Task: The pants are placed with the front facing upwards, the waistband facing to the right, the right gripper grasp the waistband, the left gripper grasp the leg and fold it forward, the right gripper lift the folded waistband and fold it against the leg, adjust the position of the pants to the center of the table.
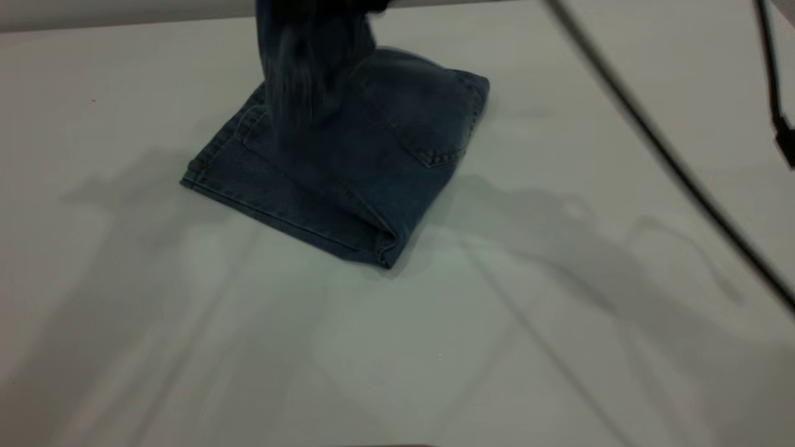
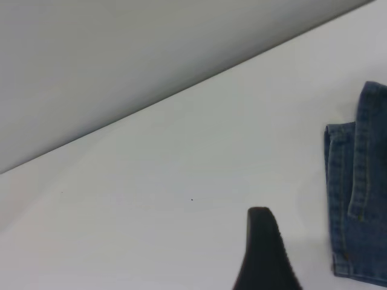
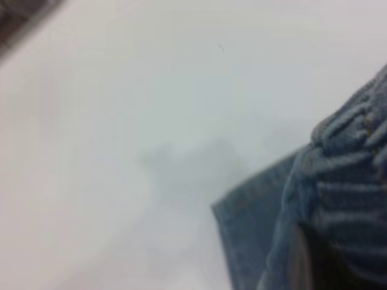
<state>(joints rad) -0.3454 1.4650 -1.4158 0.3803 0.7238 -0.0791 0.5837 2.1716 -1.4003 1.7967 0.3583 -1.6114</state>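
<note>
On the far middle of the table (image 1: 559, 347), seen from outside the rig, the pants (image 1: 348, 167) are lying folded lengthwise, a back pocket facing up and the hem pointing toward the view's left. One end of the denim is being pulled up in a blurred column that is running up to the top edge. Two dark cables (image 1: 652, 143) are crossing the right side of the table, well apart from the denim, and soft arm shadows are falling across the near surface.

From the left wrist, the left gripper (image 2: 263, 254) is showing only one black blunt tip over bare table, near the hem of the pants (image 2: 357, 199) but not touching it; whether it is spread or closed cannot be told.

From the right wrist, the ruffled waistband (image 3: 351, 175) is filling the near corner, bunched right against the camera — the right gripper is gripping the waistband.
</note>
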